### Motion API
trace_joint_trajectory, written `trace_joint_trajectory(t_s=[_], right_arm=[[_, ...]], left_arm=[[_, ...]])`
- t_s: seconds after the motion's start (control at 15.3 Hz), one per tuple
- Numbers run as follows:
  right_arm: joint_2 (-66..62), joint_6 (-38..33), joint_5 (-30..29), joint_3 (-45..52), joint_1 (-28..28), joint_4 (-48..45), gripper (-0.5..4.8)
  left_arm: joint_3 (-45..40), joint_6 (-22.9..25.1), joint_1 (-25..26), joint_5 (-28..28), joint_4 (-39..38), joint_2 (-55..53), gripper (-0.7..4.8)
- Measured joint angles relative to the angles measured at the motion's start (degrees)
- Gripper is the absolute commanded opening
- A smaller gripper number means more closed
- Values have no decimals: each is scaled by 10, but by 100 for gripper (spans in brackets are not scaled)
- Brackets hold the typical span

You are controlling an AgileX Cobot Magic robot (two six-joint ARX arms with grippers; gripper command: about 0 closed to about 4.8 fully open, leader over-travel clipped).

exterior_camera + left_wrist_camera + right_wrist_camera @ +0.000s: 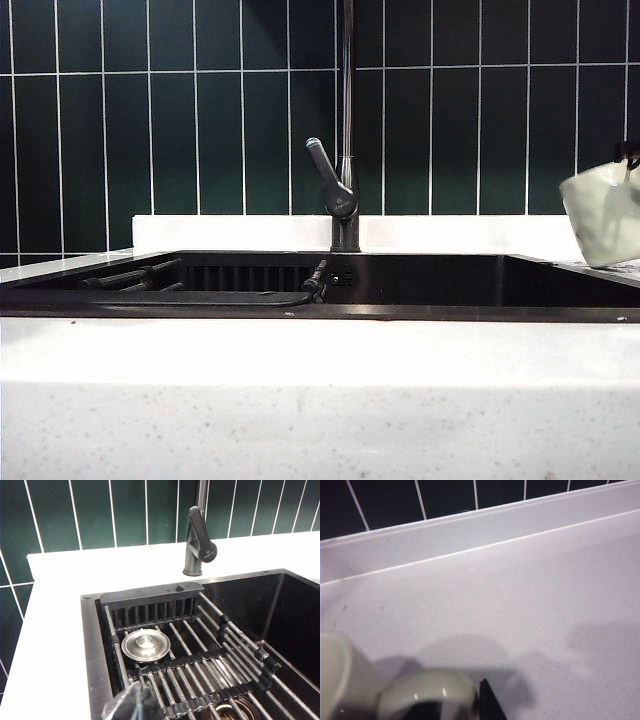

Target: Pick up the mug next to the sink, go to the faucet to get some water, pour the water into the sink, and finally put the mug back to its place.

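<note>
The cream mug hangs tilted at the far right of the exterior view, its base just over the white countertop beside the black sink. My right gripper is opening around its loop handle. One black fingertip is at the handle's outer side; the other is mostly hidden inside the loop. The dark faucet with its grey lever stands behind the sink's middle. My left gripper is shut and empty over the sink's left rim. No water shows.
A roll-up bar rack covers the left part of the basin, with a round metal drain stopper on top of it. A white ledge and dark green tiles back the counter. The faucet stands beyond the rack.
</note>
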State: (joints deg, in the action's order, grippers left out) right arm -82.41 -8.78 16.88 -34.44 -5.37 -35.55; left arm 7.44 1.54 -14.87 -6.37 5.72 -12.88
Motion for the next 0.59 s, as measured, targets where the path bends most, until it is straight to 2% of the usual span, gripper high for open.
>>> trace_joint_trajectory(t_s=[0.2,0.39,0.46,0.52,0.59], right_arm=[[50,0,0,-1,0,49,118],[91,0,0,-1,0,157,116],[110,0,-1,-1,0,192,110],[130,0,-2,-1,0,221,75],[176,0,-2,0,0,261,75]], left_arm=[[0,0,0,0,0,0,-3],[0,0,0,0,0,0,-3],[1,0,0,0,0,0,-3],[3,0,0,0,0,0,-3],[12,0,0,0,-5,0,-3]])
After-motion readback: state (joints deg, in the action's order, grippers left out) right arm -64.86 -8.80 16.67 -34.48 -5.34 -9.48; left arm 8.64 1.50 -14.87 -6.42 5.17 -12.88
